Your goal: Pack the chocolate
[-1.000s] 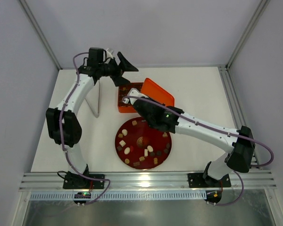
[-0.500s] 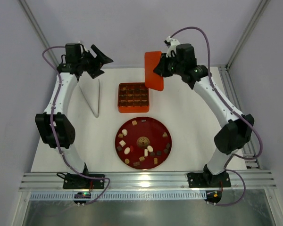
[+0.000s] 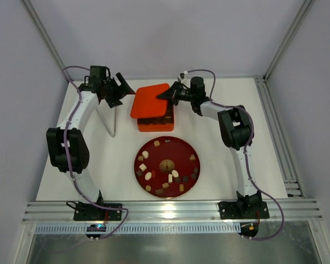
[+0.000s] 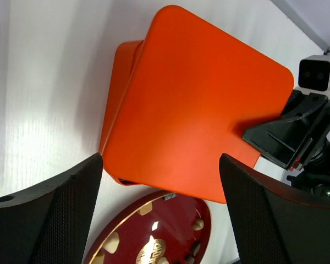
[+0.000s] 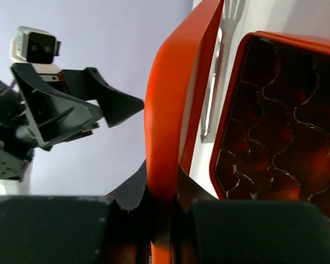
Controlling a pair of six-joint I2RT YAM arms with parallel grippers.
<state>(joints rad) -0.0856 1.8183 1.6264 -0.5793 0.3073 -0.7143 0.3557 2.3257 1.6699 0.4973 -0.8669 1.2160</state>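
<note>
Chocolate (image 3: pixel 148 176) lies apart from right pincer (image 3: pixel 166 95) gripping lid (image 3: pixel 148 101).

Lid (image 3: pixel 148 102): bright orange, plain. Box (image 3: pixel 154 126): same orange, compartments dark inside. Plate (image 3: pixel 177 154): deep red, gold rim, gold centre emblem. Chocolate (image 3: pixel 148 176): dark brown, tan and cream-white pieces, mixed. Tabletop (image 3: pixel 214 187): white. Left hand (image 4: pixel 160 159): black, pads finely mesh-patterned.

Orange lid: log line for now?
right fingers: shut on square orange lid, tilted over orange compartment box | left fingers: open | chocolate: on round red plate
</note>
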